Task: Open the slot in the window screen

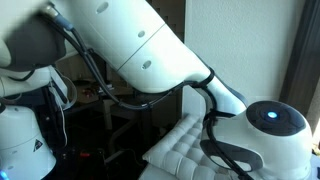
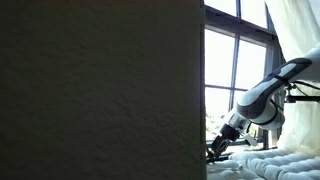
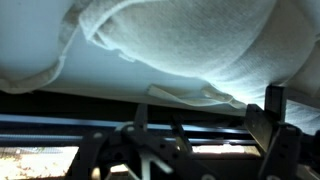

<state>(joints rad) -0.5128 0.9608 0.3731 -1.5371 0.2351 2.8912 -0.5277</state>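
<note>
In the wrist view my gripper (image 3: 200,118) is open, with one dark finger (image 3: 140,112) at the left, the other at the right, and nothing between them. Beyond the fingers run the dark horizontal rails of the window frame (image 3: 200,132), with bright outdoor ground showing below them. I cannot pick out the slot in the window screen. In an exterior view the arm (image 2: 262,92) reaches down to the bottom of the window (image 2: 236,60), and the gripper (image 2: 218,150) sits low at the sill.
White fabric (image 3: 170,45) lies close beside the gripper. A white quilted cushion (image 1: 185,145) lies under the arm. A large dark panel (image 2: 100,90) blocks most of an exterior view. A white curtain (image 2: 295,30) hangs beside the window.
</note>
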